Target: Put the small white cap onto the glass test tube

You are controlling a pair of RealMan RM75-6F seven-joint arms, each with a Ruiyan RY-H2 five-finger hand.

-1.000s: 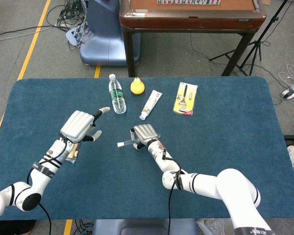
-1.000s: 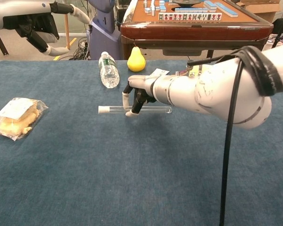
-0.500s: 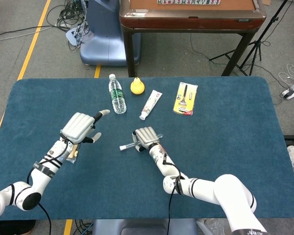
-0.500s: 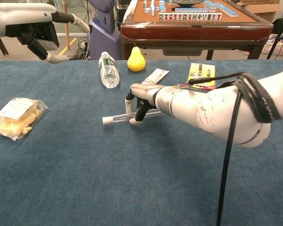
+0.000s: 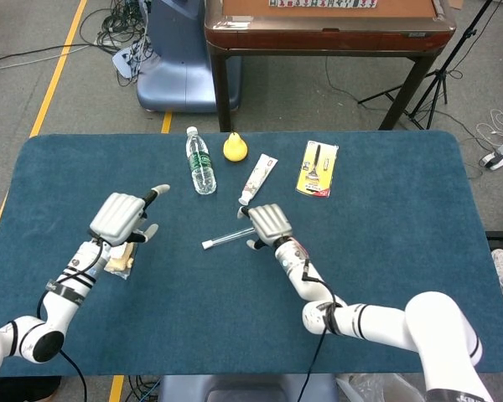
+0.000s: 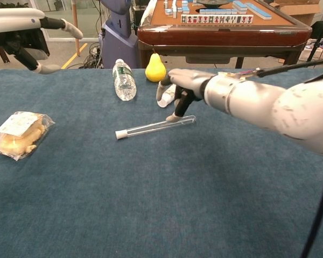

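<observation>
test tube (image 6: 155,127) capped, flat on table (image 6: 151,204) | right hand (image 6: 178,90) above its closed end, fingers loosely curled, holding nothing | left hand (image 5: 121,216) raised, fingers spread, empty

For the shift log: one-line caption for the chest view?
Capped test tube lies on the blue table; right hand hovers above it.

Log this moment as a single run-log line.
clear glass test tube: lying on blue table, white cap on its end | right hand: above tube, holding nothing | left hand: raised, open
</observation>
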